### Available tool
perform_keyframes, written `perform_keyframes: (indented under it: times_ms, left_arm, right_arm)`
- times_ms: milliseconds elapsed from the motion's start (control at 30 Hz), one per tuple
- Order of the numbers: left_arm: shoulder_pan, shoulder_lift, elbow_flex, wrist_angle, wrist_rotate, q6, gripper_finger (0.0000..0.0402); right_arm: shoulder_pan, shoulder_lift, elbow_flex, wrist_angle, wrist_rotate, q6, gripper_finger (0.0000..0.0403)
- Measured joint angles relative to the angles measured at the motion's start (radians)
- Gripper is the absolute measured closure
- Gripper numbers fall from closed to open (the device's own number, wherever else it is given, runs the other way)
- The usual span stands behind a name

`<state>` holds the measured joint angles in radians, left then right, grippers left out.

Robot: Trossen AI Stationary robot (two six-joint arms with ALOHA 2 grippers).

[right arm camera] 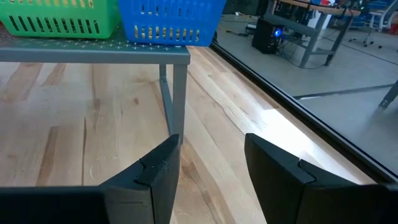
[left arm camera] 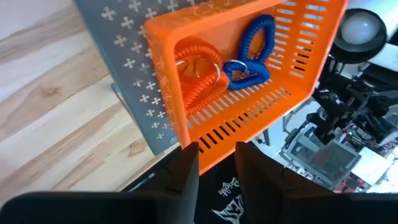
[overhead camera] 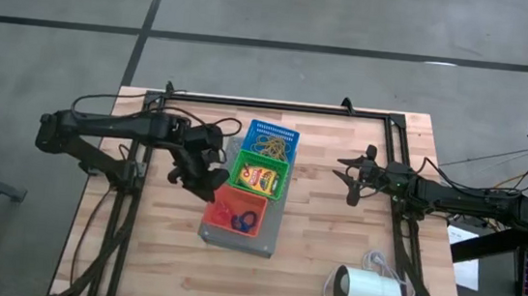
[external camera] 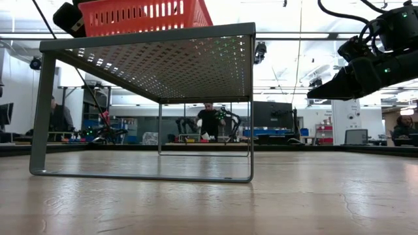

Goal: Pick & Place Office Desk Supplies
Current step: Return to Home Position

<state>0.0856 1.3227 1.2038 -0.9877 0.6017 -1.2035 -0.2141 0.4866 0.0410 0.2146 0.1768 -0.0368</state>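
Observation:
A grey perforated slab (overhead camera: 236,235) stands on legs at the table's middle and carries three baskets in a row. The far blue basket (overhead camera: 272,134) holds tan rubber bands (overhead camera: 272,149). The green basket (overhead camera: 242,170) holds a yellow crayon box (overhead camera: 261,178). The near orange basket (left arm camera: 298,37) holds a red ring (left arm camera: 198,78) and a blue ring (left arm camera: 252,53). My left gripper (left arm camera: 217,168) hangs open just off the orange basket's left wall, slanting down, with nothing between its fingers. My right gripper (right arm camera: 211,162) waits open over the table's right side.
A white cylinder with a cord (overhead camera: 367,292) lies near the table's front right corner. Bare wood (right arm camera: 74,124) stretches between the slab's legs and my right gripper. A black frame (overhead camera: 278,104) runs along the table's far edge. People sit in the room behind (external camera: 209,121).

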Motion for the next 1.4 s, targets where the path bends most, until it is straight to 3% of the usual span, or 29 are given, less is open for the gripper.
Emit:
perform_keyframes:
  times_ms: [267, 567, 767, 867, 967, 1133, 1233, 1400]
  left_arm:
    - [0.000, -0.016, 0.035, -0.066, -0.078, 0.001, 0.0293]
    - [-0.029, -0.100, 0.037, -0.043, -0.296, 0.094, 0.0293]
    - [-0.053, -0.138, 0.036, 0.053, -0.508, 0.226, 0.0293]
    - [-0.054, -0.146, 0.036, 0.127, -0.577, 0.359, 0.0293]
    - [-0.054, -0.146, 0.036, 0.218, -0.593, 0.633, 0.0293]
    - [-0.065, -0.146, 0.035, 0.347, -0.503, 1.146, 0.0293]
    - [-0.072, -0.146, 0.035, 0.404, -0.494, 1.226, 0.0293]
    - [-0.072, -0.146, 0.035, 0.477, -0.547, 1.192, 0.0293]
  right_arm:
    - [0.000, 0.000, 0.000, 0.000, 0.000, 0.000, 0.0225]
    - [0.000, 0.000, 0.000, 0.000, 0.000, 0.000, 0.0225]
    - [0.000, 0.000, 0.000, 0.000, 0.000, 0.000, 0.0225]
    - [0.000, 0.000, 0.000, 0.000, 0.000, 0.000, 0.0225]
    - [0.000, 0.000, 0.000, 0.000, 0.000, 0.000, 0.0225]
    - [0.000, 0.000, 0.000, 0.000, 0.000, 0.000, 0.0225]
    - [0.000, 0.000, 0.000, 0.000, 0.000, 0.000, 0.0225]
    - [0.000, 0.000, 0.000, 0.000, 0.000, 0.000, 0.0225]
